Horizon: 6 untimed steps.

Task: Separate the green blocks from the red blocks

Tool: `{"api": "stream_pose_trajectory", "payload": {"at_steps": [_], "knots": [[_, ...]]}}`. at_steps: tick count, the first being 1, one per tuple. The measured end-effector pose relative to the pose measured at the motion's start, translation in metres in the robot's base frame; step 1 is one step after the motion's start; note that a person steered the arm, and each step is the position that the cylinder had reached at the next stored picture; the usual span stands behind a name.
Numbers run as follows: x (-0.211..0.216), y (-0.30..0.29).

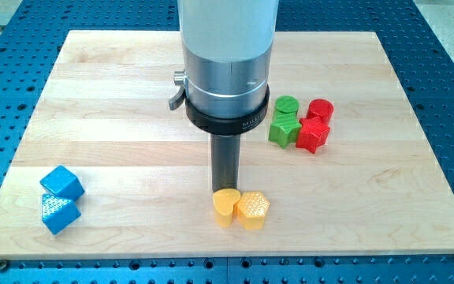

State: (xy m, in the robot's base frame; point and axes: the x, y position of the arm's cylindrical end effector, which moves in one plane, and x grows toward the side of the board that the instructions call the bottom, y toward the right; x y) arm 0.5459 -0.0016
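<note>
Bench [132, 95]: pale wooden board on a blue perforated surface.

Item 1. Two blue blocks [60, 200], touching, well to the view's left of my tip and a little below it.

Item 2. My tip [228, 191], lower end of a dark rod. No hand is fitted, so there is nothing to clench or release; it grasps nothing. The very end sits behind the yellow pair and contact cannot be judged.

Item 3. Two yellow blocks [242, 209], touching, directly below my tip.

Item 4. Two green blocks [285, 121], stacked up-view, above and right of my tip.

Item 5. Two red blocks [316, 125], pressed against the green pair's right side.

Risk: green and red touch, so a push on either pair may drag the other along. A careless start could also shove the yellow pair.

Writing: faint lettering on the arm's dark collar, unreadable.
</note>
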Motion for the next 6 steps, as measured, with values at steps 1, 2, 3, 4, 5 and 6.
{"api": "stream_pose_trajectory", "payload": {"at_steps": [1, 2, 3, 4, 5, 6], "knots": [[0.011, 0.0], [0.002, 0.004], [-0.035, 0.037], [-0.019, 0.069], [-0.016, 0.071], [-0.042, 0.072]]}}
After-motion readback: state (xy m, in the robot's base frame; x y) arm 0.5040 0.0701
